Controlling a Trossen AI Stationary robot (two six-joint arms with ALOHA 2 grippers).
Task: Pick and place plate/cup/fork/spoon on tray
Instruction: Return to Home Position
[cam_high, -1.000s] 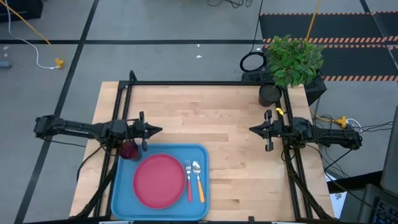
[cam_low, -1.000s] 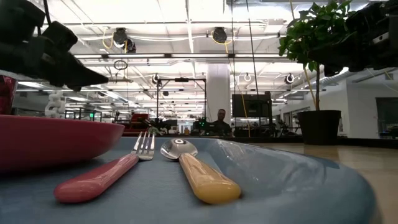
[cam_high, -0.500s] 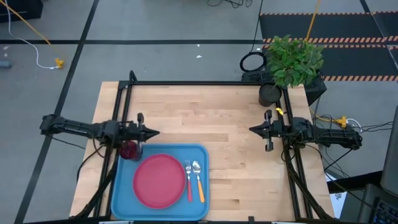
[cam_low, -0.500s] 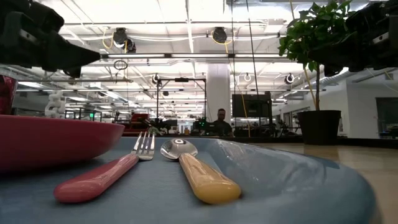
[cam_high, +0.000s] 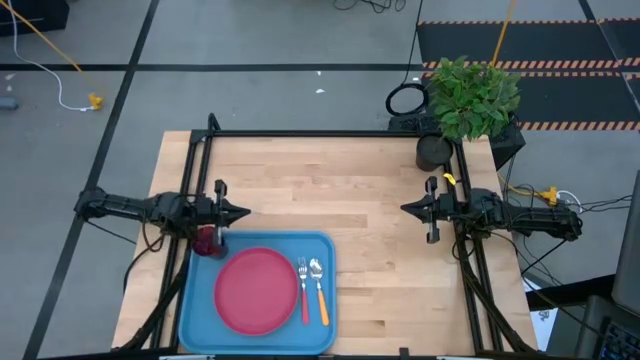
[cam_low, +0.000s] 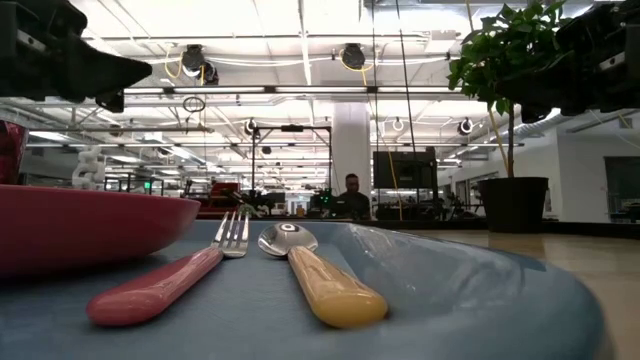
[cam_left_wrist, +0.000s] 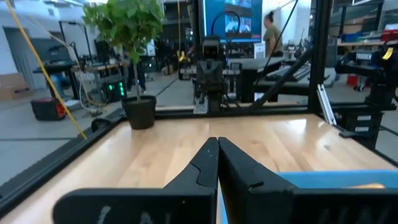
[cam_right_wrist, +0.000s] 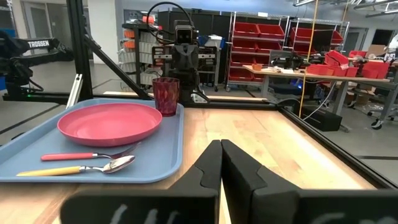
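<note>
The light blue tray (cam_high: 199, 300) lies at the table's near left. On it rest the pink-red plate (cam_high: 256, 290), the dark red cup (cam_high: 206, 241) at its far left corner, the fork (cam_high: 303, 290) and the orange-handled spoon (cam_high: 319, 290), side by side right of the plate. They also show in the right wrist view: plate (cam_right_wrist: 109, 121), cup (cam_right_wrist: 165, 95), fork (cam_right_wrist: 81, 156), spoon (cam_right_wrist: 81, 168). My left gripper (cam_high: 247, 212) is shut and empty, above the table just beyond the cup. My right gripper (cam_high: 403, 209) is shut and empty at the right.
A potted plant (cam_high: 470, 95) in a black pot (cam_high: 433, 152) stands at the table's far right corner. A black frame runs along the table's far edge and sides. Bare wood lies between the two grippers (cam_high: 330, 200).
My left arm has risen a little, still near the tray's far left corner, with its fingers shut. The cup stays standing on the tray.
</note>
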